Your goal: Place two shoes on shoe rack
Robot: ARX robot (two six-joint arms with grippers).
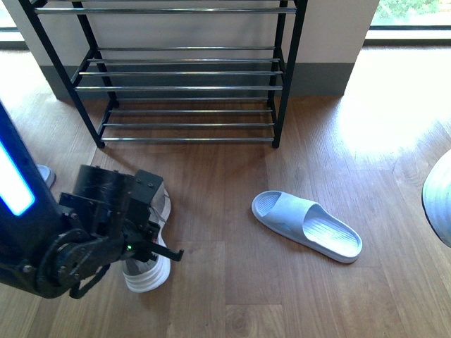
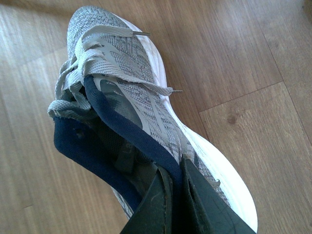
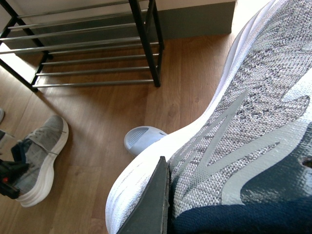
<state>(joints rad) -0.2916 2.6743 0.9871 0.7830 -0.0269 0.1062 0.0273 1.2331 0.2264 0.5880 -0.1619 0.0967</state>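
The shoe rack (image 1: 176,87) stands on the wooden floor (image 1: 225,183) against the wall (image 1: 331,28), straight ahead of the robot, its black frame carrying tiers of thin silver rods. In the right wrist view the rack (image 3: 92,84) shows from the side, well apart from both sneakers.

The left claw (image 1: 161,246) sits low at the robot's near left, over a grey sneaker (image 1: 148,276) with a white sole that rests on the floor, well short of the rack. The left wrist view shows this claw (image 2: 176,170) closed, its dark fingers (image 2: 156,204) pinching the navy collar at the heel of the grey sneaker (image 2: 122,63), with the laces loose toward the toe.

The right claw (image 3: 168,195) grips the other sneaker (image 3: 253,112), also grey knit with a white sole. One dark finger (image 3: 155,204) lies against its outer side; the second finger is hidden. This sneaker hangs above the floor, and in the front view only its pale sole (image 1: 440,197) shows at the right edge.

A pale slipper (image 1: 306,225) lies flat on the floor between the two sneakers, touching neither.
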